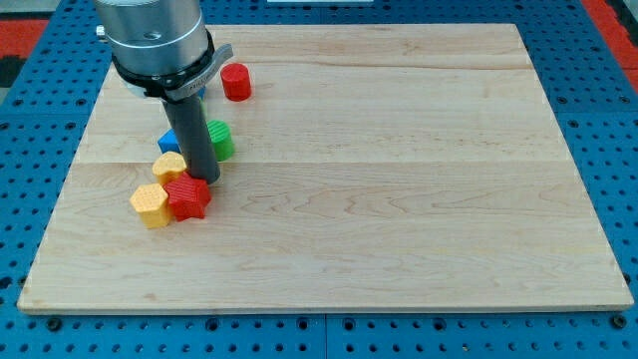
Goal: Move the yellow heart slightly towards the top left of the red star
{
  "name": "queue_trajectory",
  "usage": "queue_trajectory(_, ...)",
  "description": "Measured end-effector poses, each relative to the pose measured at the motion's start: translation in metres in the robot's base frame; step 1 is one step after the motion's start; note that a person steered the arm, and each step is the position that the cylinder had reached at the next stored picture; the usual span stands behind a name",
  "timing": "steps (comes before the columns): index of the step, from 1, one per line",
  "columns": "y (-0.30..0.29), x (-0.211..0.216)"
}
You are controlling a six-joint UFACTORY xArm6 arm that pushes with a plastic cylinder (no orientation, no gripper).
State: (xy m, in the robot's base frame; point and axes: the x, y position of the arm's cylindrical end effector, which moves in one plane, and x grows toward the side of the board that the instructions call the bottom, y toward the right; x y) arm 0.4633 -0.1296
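Several blocks crowd the view's left side of the pale wooden bench [399, 179], and no writing or label can be read on any of them. Leftmost sits a yellow hexagonal block [150, 204], touching the red star [187, 196] on its right. Just above that pair, the yellow heart [168, 166] lies at the star's upper left, touching it. Behind the heart a blue block [168, 141] peeks out, mostly hidden by the rod. My tip [202, 178] stands at the star's top edge, just right of the heart, with the green block [219, 139] close behind it. Farther up sits the red cylinder [235, 82], alone. No claw here, so no claw state to tell.
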Motion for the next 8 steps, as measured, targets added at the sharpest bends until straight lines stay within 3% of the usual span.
queue_trajectory(3, -0.028, -0.011)
queue_trajectory(4, 0.025, -0.019)
queue_trajectory(5, 0.077, 0.003)
queue_trajectory(6, 0.096, 0.104)
queue_trajectory(7, 0.048, 0.156)
queue_trajectory(8, -0.032, 0.148)
